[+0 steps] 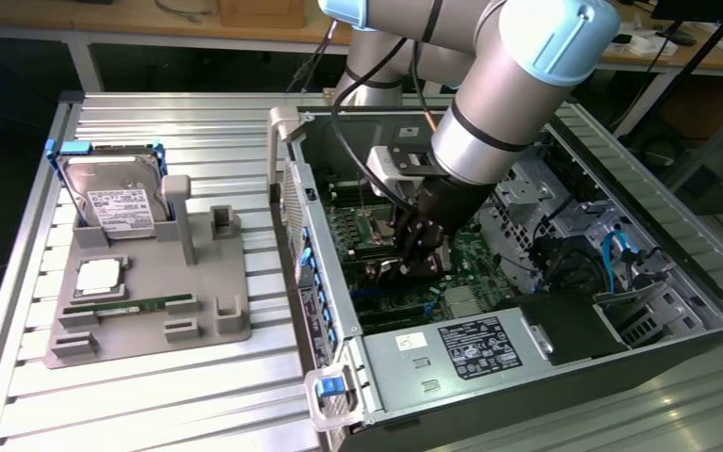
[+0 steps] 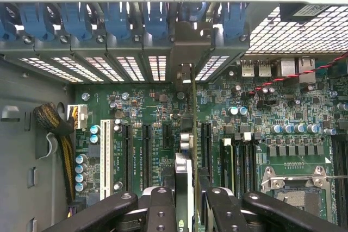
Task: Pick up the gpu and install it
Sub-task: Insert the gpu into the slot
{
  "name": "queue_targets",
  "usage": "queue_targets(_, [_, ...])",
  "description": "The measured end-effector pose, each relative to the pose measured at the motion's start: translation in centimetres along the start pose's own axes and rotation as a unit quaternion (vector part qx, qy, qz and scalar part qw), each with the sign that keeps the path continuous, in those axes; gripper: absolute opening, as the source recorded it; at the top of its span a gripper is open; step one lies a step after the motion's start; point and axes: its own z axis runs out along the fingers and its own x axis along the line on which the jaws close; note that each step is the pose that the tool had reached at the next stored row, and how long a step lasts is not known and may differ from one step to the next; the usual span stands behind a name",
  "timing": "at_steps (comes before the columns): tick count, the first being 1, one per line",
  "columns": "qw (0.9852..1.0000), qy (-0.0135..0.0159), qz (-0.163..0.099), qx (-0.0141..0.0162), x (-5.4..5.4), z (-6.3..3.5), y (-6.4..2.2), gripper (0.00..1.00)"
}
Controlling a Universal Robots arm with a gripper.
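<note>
The gpu point(image 2: 194, 129) stands on edge inside the open computer case point(image 1: 663, 254), seen as a thin dark card running over the motherboard's expansion slots point(image 2: 145, 153). Its silver end bracket point(image 2: 189, 44) sits against the row of rear slot openings with blue latches point(image 2: 117, 17). My gripper point(image 2: 187, 206) is shut on the card, one black finger point(image 2: 161, 210) on each side of it. In the exterior view the gripper point(image 1: 414, 252) reaches down into the case over the green motherboard point(image 1: 469, 259), with the dark gpu point(image 1: 402, 273) beneath it.
On the exterior view's left, a grey fixture tray point(image 1: 217, 325) holds a hard drive point(image 1: 117, 202), a CPU point(image 1: 98, 275) and a RAM stick point(image 1: 129, 306). In the case are a power supply point(image 1: 462, 348), a cable bundle point(image 2: 60, 134), a CPU socket point(image 2: 293, 180).
</note>
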Motion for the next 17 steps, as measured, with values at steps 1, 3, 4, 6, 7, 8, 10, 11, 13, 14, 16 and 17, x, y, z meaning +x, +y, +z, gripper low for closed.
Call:
queue_targets(1, [1.0, 0.0, 0.0, 0.0, 0.0, 0.0, 0.0, 0.27])
queue_targets(3, [1.0, 0.0, 0.0, 0.0, 0.0, 0.0, 0.0, 0.27])
queue_targets(4, [1.0, 0.0, 0.0, 0.0, 0.0, 0.0, 0.0, 0.27])
queue_targets(6, [1.0, 0.0, 0.0, 0.0, 0.0, 0.0, 0.0, 0.27])
queue_targets(7, [1.0, 0.0, 0.0, 0.0, 0.0, 0.0, 0.0, 0.27])
queue_targets(8, [1.0, 0.0, 0.0, 0.0, 0.0, 0.0, 0.01, 0.27])
queue_targets(10, [1.0, -0.0001, 0.0, 0.0005, 0.0, 0.02, 0.09, 0.27])
queue_targets(11, [1.0, -0.0001, 0.0, 0.0007, 0.0, 0.03, 0.13, 0.27])
queue_targets(13, [1.0, 0.0, 0.0, 0.0006, 0.0, 0.02, 0.16, 0.27])
queue_targets(14, [1.0, 0.0, 0.0, 0.0006, 0.0, 0.03, 0.16, 0.27])
queue_targets(16, [1.0, 0.0, 0.0, 0.0007, 0.0, 0.03, 0.16, 0.27])
queue_targets(17, [1.0, 0.0, 0.0, 0.0007, 0.0, 0.03, 0.16, 0.27])
